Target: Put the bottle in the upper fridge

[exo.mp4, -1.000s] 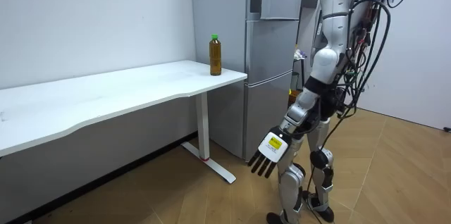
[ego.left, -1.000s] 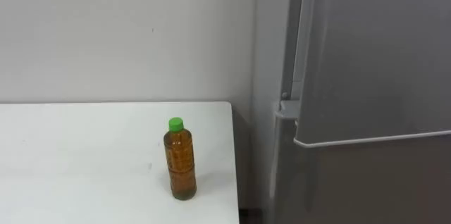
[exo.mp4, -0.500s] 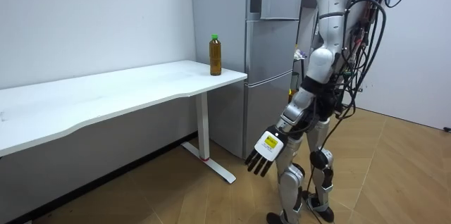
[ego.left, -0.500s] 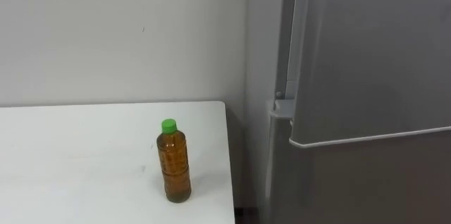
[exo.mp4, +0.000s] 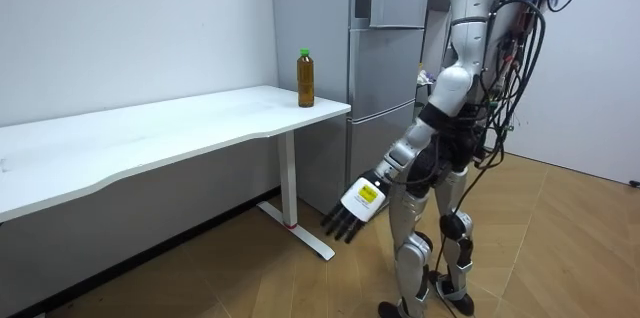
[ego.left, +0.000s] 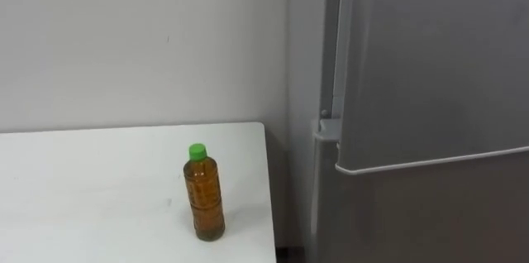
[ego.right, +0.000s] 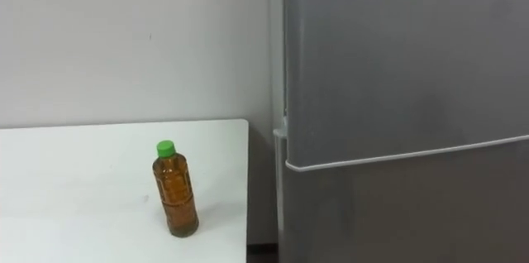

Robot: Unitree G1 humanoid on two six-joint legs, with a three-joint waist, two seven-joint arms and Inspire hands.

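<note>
Plainly, the bottle (ego.left: 204, 198) stands upright on the white counter (ego.left: 83, 188), its long axis vertical and its green cap (ego.left: 197, 151) pointing straight up, with amber liquid filling most of the body. It sits close to the counter's end nearest the grey fridge (ego.left: 430, 89), a narrow gap of wall showing between that end and the fridge side. The upper fridge door is open, and the seam dividing it from the lower door runs level with the bottle's upper part. In the room view the robot stands on the wooden floor (exo.mp4: 560, 248) in front of the fridge, facing the fridge and the counter end. Its left hand (exo.mp4: 362, 198) hangs low, below counter height, with the back of the hand turned toward the camera. The fingers (exo.mp4: 340, 226) are straight and slightly spread, pointing down and toward the room view's left, and hold nothing. From the fingers, the bottle is well apart, higher up and toward the room view's left; the fridge's lower door lies just beyond them.
</note>
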